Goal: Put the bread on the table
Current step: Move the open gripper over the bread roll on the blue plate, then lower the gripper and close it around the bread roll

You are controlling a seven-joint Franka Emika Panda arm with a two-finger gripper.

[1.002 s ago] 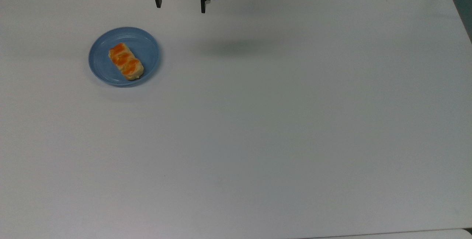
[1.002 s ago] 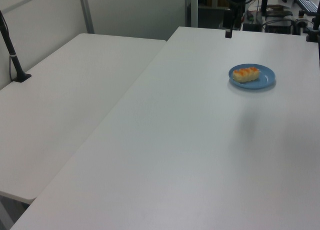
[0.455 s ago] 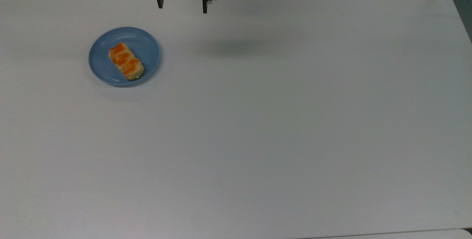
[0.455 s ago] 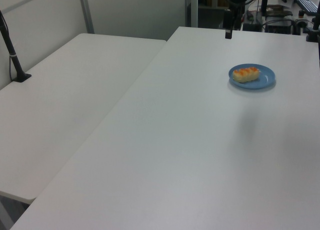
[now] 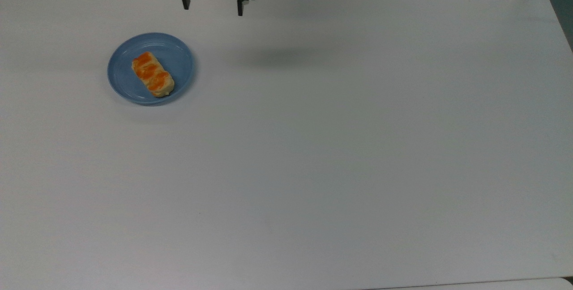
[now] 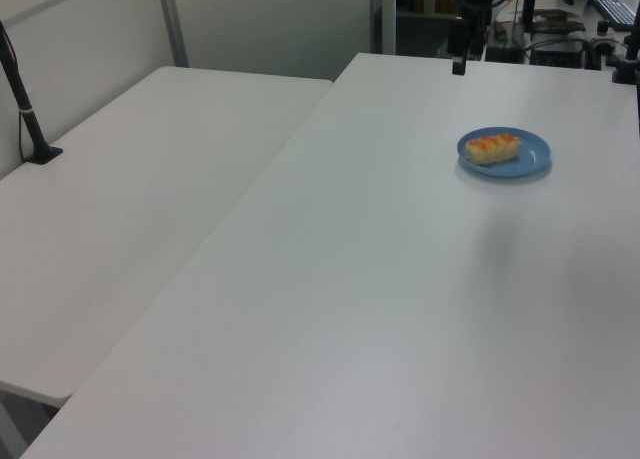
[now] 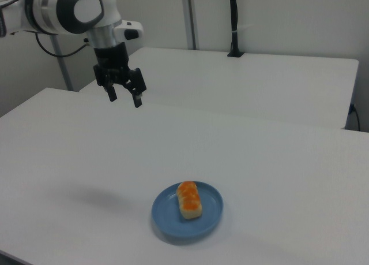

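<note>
**Bread resting on a blue plate, gripper raised and empty**

A small oblong bun, the bread (image 5: pixel 152 74), pale tan with orange-brown glazed patches along its lumpy top, lies on a round blue plate (image 5: pixel 122 83) on the white table (image 5: pixel 340 147). In the top view the plate sits toward the tabletop's far left corner. The black gripper (image 5: pixel 211 8) hangs above the far edge, well apart from the bread, its two fingers spread wide and holding nothing. Its upper body is cut off by the top view's frame, and in the left view the gripper (image 6: pixel 458 65) is a small dark shape
</note>
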